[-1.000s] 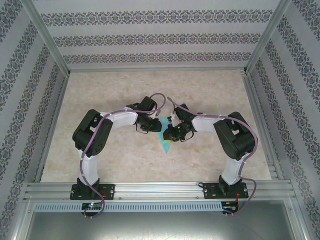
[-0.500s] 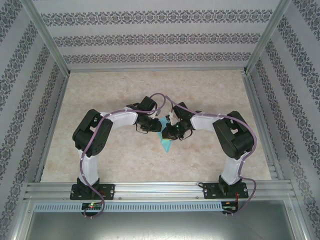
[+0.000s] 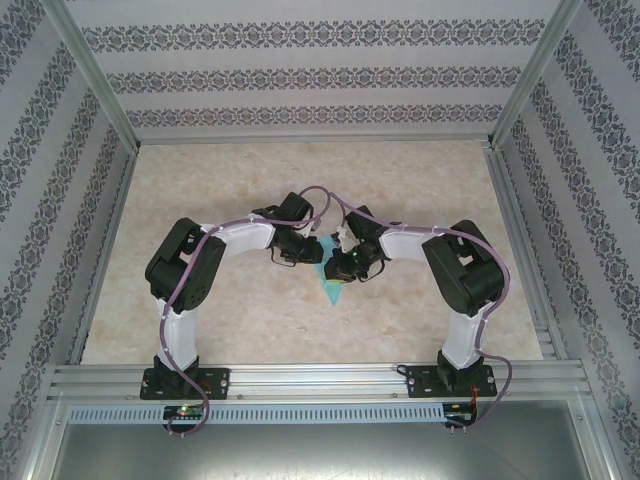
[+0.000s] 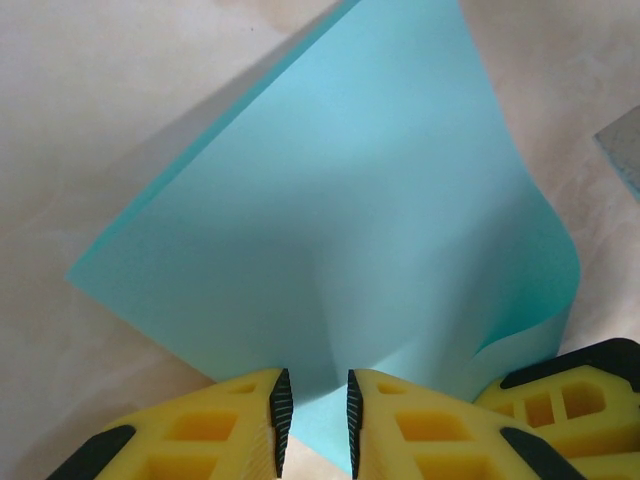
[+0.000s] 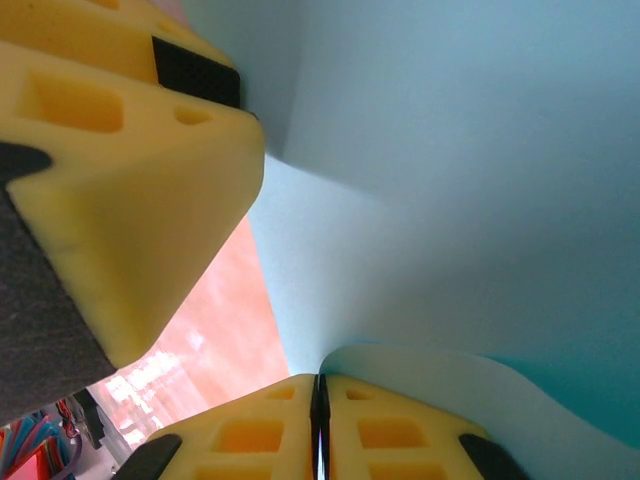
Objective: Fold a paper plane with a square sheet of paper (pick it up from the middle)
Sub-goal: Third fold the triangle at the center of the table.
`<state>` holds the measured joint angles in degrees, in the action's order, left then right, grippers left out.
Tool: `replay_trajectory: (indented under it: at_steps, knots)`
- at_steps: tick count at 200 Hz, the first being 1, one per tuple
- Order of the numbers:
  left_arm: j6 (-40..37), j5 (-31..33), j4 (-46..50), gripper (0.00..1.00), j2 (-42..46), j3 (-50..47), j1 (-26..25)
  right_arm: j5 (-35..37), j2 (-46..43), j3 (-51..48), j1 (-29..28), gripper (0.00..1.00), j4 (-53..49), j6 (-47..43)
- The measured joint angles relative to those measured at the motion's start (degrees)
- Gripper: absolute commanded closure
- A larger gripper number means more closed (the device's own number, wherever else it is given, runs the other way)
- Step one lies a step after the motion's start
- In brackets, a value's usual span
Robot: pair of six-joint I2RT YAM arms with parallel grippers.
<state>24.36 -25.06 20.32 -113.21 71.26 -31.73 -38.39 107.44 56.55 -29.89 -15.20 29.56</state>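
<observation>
Light, floppy paper point(image 4: 330, 230), so we'd hold by its edge: right gripper point(image 5: 320, 380) pinched on it, left gripper point(image 4: 316, 388) astride it, grip unclear.

Light-cyan sheet of paper point(image 4: 340, 220) bowed up off the marbled worktop point(image 4: 90, 120), lower right corner curled. Left gripper point(image 4: 315, 410) at bottom edge, yellow fingers point(image 4: 200, 435) slightly apart; a soft crease in the sheet runs into the gap. Another yellow-and-black finger point(image 4: 560, 400) sits just beside the curled corner.

Concealing most of the square sheet of paper point(image 3: 329, 288) under the two arms point(image 3: 250, 235) overhead; cropping its far corner in the left wrist view.
</observation>
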Motion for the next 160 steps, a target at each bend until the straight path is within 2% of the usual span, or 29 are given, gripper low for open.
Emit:
replay_trajectory:
  at_steps: [58, 82, 160]
  knots:
    - [0.0, -0.2, 0.0, 0.72, 0.0, 0.0, 0.0, -0.9, 0.2, 0.3, 0.0, 0.76, 0.0, 0.0]
    - [0.0, -0.2, 0.0, 0.72, 0.0, 0.0, 0.0, -1.8, 0.2, 0.5, 0.0, 0.67, 0.3, 0.0]
    - [0.0, -0.8, -0.1, 0.71, 0.0, 0.0, 0.2, -0.7, -0.9, 0.2, 0.0, 0.64, 0.5, 0.0]
